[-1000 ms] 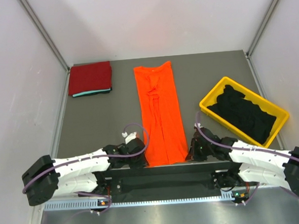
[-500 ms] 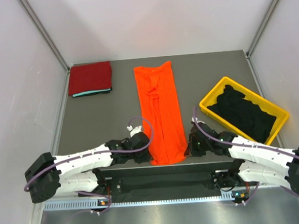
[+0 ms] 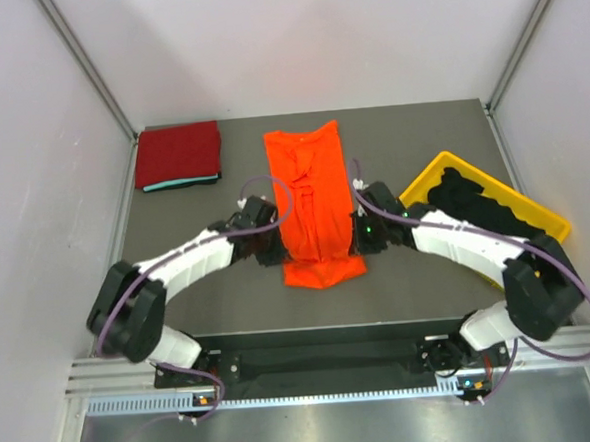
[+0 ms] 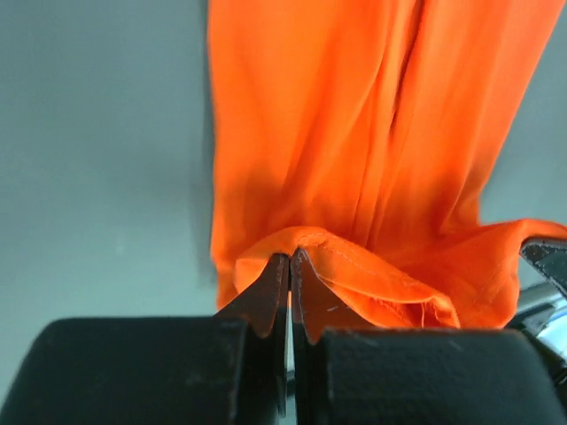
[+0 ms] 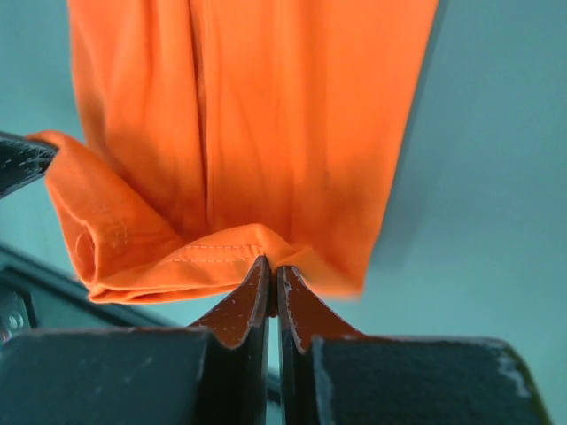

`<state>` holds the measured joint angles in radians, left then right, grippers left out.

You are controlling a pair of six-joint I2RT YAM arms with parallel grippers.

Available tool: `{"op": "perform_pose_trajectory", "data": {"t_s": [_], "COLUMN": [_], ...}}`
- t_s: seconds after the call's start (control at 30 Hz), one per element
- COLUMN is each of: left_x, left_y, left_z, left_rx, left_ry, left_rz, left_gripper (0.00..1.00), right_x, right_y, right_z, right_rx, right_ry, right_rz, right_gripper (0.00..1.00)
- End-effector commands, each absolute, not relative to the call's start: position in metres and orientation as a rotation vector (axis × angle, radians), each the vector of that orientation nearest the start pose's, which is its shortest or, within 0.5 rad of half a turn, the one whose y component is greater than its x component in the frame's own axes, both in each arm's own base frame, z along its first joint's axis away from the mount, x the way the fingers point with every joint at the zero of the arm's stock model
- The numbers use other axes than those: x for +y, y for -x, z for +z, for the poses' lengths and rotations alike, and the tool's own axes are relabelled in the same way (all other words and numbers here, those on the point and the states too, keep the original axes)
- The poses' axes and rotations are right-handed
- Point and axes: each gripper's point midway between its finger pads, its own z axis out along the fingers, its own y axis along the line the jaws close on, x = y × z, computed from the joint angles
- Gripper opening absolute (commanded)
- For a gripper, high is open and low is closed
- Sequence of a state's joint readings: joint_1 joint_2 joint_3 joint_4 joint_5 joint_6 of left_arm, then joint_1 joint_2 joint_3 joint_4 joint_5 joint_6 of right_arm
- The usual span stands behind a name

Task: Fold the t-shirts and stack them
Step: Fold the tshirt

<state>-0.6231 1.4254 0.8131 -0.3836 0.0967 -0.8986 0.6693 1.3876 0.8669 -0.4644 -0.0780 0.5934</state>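
1. Table [image 3: 195, 217], top view: the orange t-shirt [image 3: 311, 195] lies lengthwise down the middle, a narrow strip with its collar end toward the far edge.
2. The shirt's near end is doubled over. A rounded fold faces the near edge, and the hem is raised above the layer underneath.
3. Left gripper [image 4: 290, 266]: fingers clenched, tips together, pinching the stitched hem at the shirt's left corner. The cloth bunches into a small peak over the tips.
4. Right gripper [image 5: 272, 270]: fingers clenched likewise, nipping the hem at the right corner. The stitched seam runs off to one side from the tips.
5. From above, the two grippers flank the strip close to its near end, one on each long edge. Both arms reach in over the near half of the table.
6. Far left corner: a folded dark red t-shirt [image 3: 178, 153] lies square to the edges. A teal t-shirt [image 3: 173, 184] shows as a thin band under its near side. A sliver of black shows at the right end of that band; I cannot tell what it is.
7. Right edge: the yellow bin [image 3: 559, 229] sits skewed to the table, its left part hidden behind the right arm. The black t-shirts [image 3: 479, 202] are heaped loose inside.
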Motion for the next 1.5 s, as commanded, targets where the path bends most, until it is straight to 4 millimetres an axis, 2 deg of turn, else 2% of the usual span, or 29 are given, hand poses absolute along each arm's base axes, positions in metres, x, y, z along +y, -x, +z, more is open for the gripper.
{"op": "perform_pose_trajectory", "data": {"t_s": [0.0,0.03,0.07,0.1,0.13,0.17,0.2,0.23,0.27,0.3,0.37,0.4,0.43,0.5,0.53,0.57,0.63,0.67,0.73,0.77,1.0,1.23,1.33,1.47], "left_x": [-0.25,-0.25,-0.245,-0.248,-0.246,-0.241,-0.244,-0.241,-0.238,-0.24,-0.235,-0.235,-0.233,-0.228,-0.226,-0.224,-0.225,-0.223,-0.219,-0.219,-0.217,-0.212,-0.207,-0.205], "left_y": [-0.29,-0.301,-0.314,-0.333,-0.339,-0.35,-0.366,-0.371,-0.38,-0.393,-0.404,-0.413,-0.417,-0.431,-0.436,-0.445,-0.451,-0.459,-0.464,-0.469,-0.49,-0.502,-0.507,-0.515], "left_z": [0.095,0.086,0.087,0.101,0.091,0.092,0.105,0.096,0.097,0.106,0.099,0.104,0.096,0.099,0.093,0.095,0.089,0.094,0.087,0.091,0.094,0.076,0.074,0.078], "left_rx": [2.611,2.635,2.634,2.602,2.639,2.636,2.607,2.633,2.626,2.598,2.615,2.596,2.611,2.586,2.591,2.575,2.586,2.57,2.579,2.568,2.514,2.53,2.53,2.511], "left_ry": [0.168,0.175,0.197,0.204,0.206,0.227,0.218,0.229,0.238,0.235,0.256,0.258,0.271,0.291,0.301,0.31,0.314,0.318,0.333,0.332,0.351,0.392,0.402,0.408], "left_rz": [-0.764,-0.738,-0.718,-0.722,-0.708,-0.71,-0.731,-0.714,-0.708,-0.719,-0.713,-0.714,-0.703,-0.701,-0.699,-0.703,-0.716,-0.718,-0.697,-0.701,-0.731,-0.715,-0.672,-0.666], "left_gripper": [0.0,0.0,0.0,0.0,0.0,0.0,0.0,0.0,0.0,0.0,0.0,0.0,0.0,0.0,0.0,0.0,0.0,0.0,0.0,0.0,0.0,0.0,0.0,0.0], "right_x": [0.235,0.234,0.231,0.234,0.233,0.233,0.232,0.231,0.229,0.233,0.235,0.237,0.238,0.238,0.238,0.237,0.237,0.238,0.237,0.238,0.242,0.244,0.245,0.247], "right_y": [-0.28,-0.289,-0.298,-0.311,-0.318,-0.331,-0.337,-0.343,-0.35,-0.359,-0.369,-0.379,-0.384,-0.401,-0.405,-0.414,-0.423,-0.431,-0.438,-0.444,-0.459,-0.473,-0.479,-0.487], "right_z": [0.105,0.106,0.097,0.106,0.106,0.107,0.107,0.106,0.101,0.107,0.102,0.109,0.11,0.11,0.104,0.112,0.114,0.117,0.112,0.117,0.11,0.1,0.092,0.094], "right_rx": [2.558,2.559,2.582,2.56,2.562,2.56,2.565,2.564,2.576,2.559,2.564,2.544,2.541,2.531,2.547,2.529,2.52,2.509,2.52,2.506,2.511,2.507,2.514,2.502], "right_ry": [0.276,0.29,0.308,0.307,0.306,0.305,0.306,0.302,0.303,0.31,0.329,0.328,0.329,0.327,0.326,0.324,0.314,0.313,0.299,0.293,0.284,0.272,0.264,0.256], "right_rz": [0.559,0.547,0.523,0.529,0.527,0.534,0.532,0.532,0.543,0.564,0.607,0.624,0.633,0.651,0.652,0.665,0.678,0.691,0.69,0.697,0.719,0.711,0.702,0.703], "right_gripper": [0.0,0.0,0.0,0.0,0.0,0.0,0.0,0.0,0.0,0.0,0.0,0.0,0.0,0.0,0.0,0.0,0.0,0.0,0.0,0.0,0.0,0.01,0.01,0.01]}}
